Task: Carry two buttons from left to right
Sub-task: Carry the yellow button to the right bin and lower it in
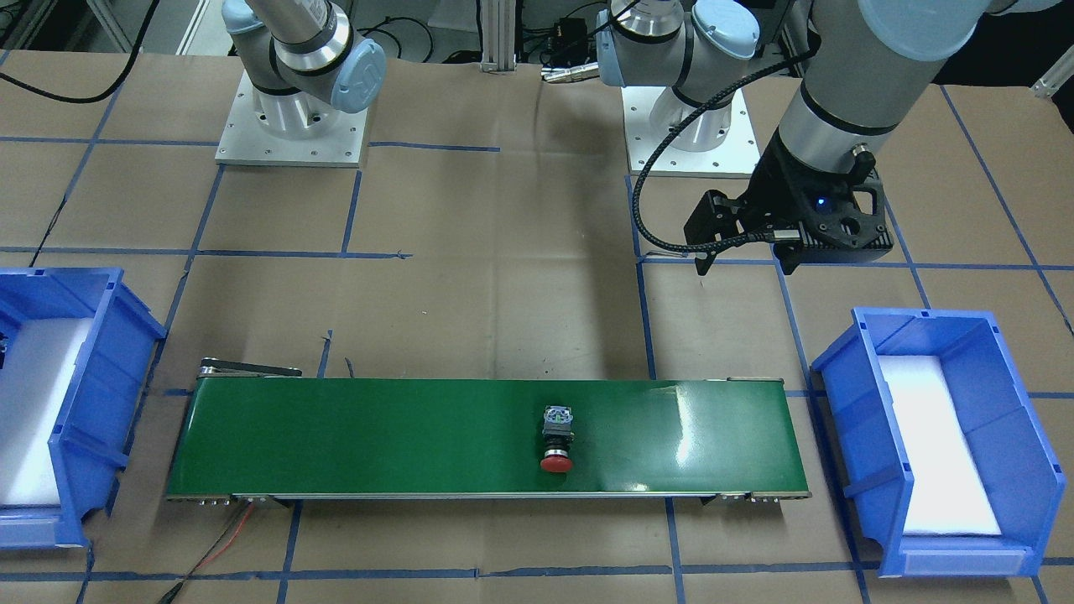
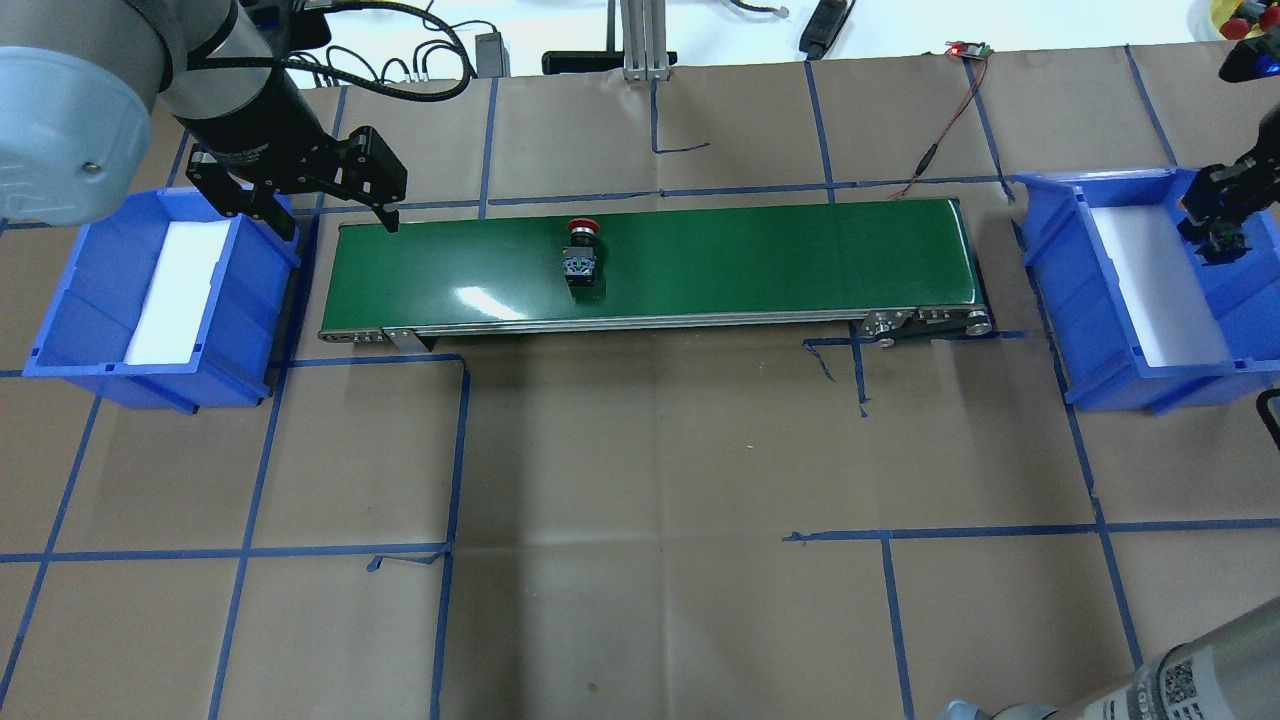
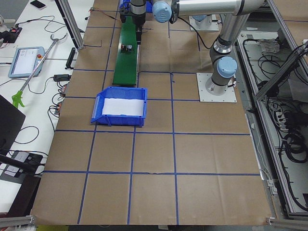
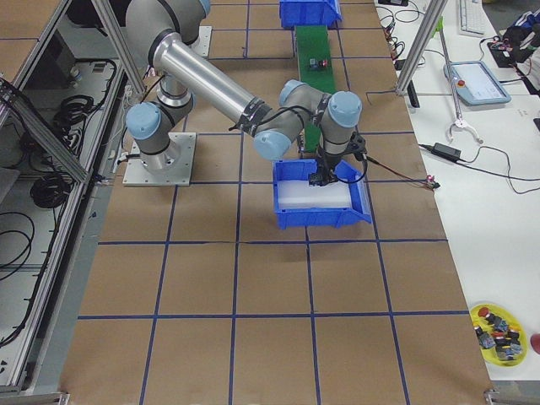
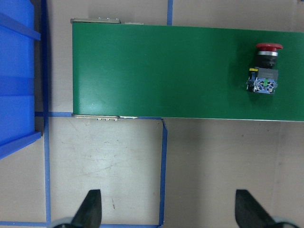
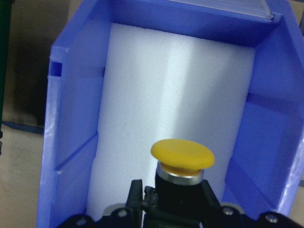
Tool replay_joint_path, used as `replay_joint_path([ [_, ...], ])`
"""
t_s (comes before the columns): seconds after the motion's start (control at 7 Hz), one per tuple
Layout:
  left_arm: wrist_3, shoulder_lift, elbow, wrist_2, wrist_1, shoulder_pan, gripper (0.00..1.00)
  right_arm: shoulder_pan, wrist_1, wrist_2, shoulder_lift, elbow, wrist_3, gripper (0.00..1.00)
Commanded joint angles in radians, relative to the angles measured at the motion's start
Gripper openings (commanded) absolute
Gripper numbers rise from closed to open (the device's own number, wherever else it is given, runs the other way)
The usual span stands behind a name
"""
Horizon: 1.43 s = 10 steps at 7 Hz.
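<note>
The red button [image 2: 581,250] lies on its side on the green conveyor belt [image 2: 750,260], left of its middle; it also shows in the front view [image 1: 555,440] and the left wrist view [image 5: 265,66]. My left gripper [image 2: 325,210] is open and empty, above the belt's left end beside the left blue bin [image 2: 250,290]. My right gripper [image 2: 1220,235] is shut on the yellow button [image 6: 182,156] and holds it cap forward over the white foam of the right blue bin [image 2: 1050,260].
Both bins hold only white foam pads. A red wire [image 2: 940,150] runs from the belt's far right end. A yellow tray [image 4: 498,325] with several spare buttons sits on a side table. Blue tape lines cross the brown table cover.
</note>
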Motion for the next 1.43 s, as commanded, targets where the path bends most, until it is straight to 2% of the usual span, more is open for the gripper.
replay_joint_path([
  [0.0, 0.0, 0.001, 0.0, 0.0, 0.0, 0.0, 1.0, -0.025, -0.149, 0.006, 0.0, 0.133, -0.052, 0.04],
  [0.43, 0.0, 0.001, -0.002, 0.0, 0.0, 0.0, 1.0, -0.036, -0.251, 0.006, 0.006, 0.242, -0.057, 0.04],
  [0.71, -0.001, 0.001, 0.0, 0.0, 0.0, 0.0, 1.0, -0.041, -0.25, 0.003, 0.018, 0.251, -0.057, 0.08],
  [0.86, -0.001, 0.001, 0.0, -0.002, 0.0, 0.0, 1.0, -0.041, -0.251, 0.006, 0.026, 0.251, -0.054, 0.42],
  [1.0, -0.001, 0.001, 0.001, -0.002, 0.0, 0.0, 1.0, -0.041, -0.248, 0.029, 0.027, 0.251, -0.046, 0.92],
  [1.29, -0.001, -0.001, 0.003, -0.002, 0.0, 0.0, 1.0, -0.041, -0.245, 0.037, 0.024, 0.25, -0.047, 0.98],
])
